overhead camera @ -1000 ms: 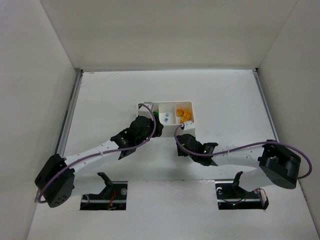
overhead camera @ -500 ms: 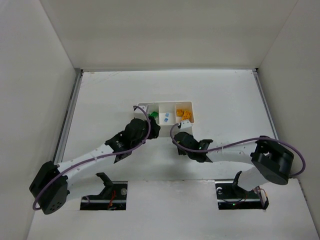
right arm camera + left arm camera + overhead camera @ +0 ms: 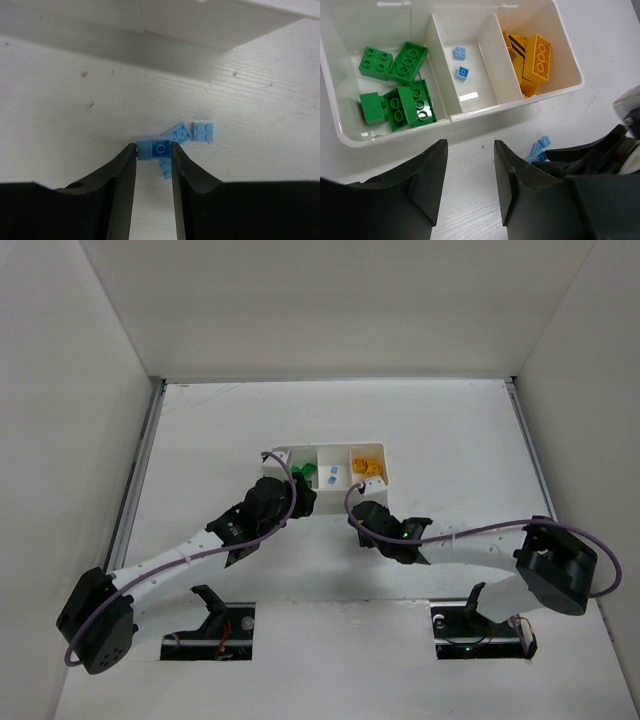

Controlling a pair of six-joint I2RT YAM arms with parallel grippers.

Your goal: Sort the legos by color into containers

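White laminate counter (image 3: 450, 430), faintly grained, enclosed on three sides by plain white walls (image 3: 330, 300); metal rails ran along its left and right edges.

Fittings: two white arms with black joints, each trailed by a purple cable (image 3: 480, 532); black brackets (image 3: 215, 605) sat at the near edge by the bases.

Item 1: white tray (image 3: 485, 116), three compartments side by side, set mid-counter beyond both arms. The left compartment held the green bricks (image 3: 400, 85), several lying at odd angles. The middle held two tiny light blue squares (image 3: 463, 73), apart from each other. The right held the yellow-orange bricks (image 3: 537, 57), heaped, one leaning against the far wall.

Item 2: loose light blue pieces (image 3: 202, 132), lying on the bare counter just outside the tray's near wall, below the right compartment, clustered and partly overlapping.

Item 3: light blue brick (image 3: 160, 148), one of that cluster, on the counter, clenched between the fingers of the right hand (image 3: 153, 148), a finger touching each side. The tray wall stood just beyond it.

Item 4: left hand (image 3: 470, 145), released, fingers parted with only bare counter between them, poised near the tray's near wall below the green and middle compartments. The right hand's dark body crowded it from the right.
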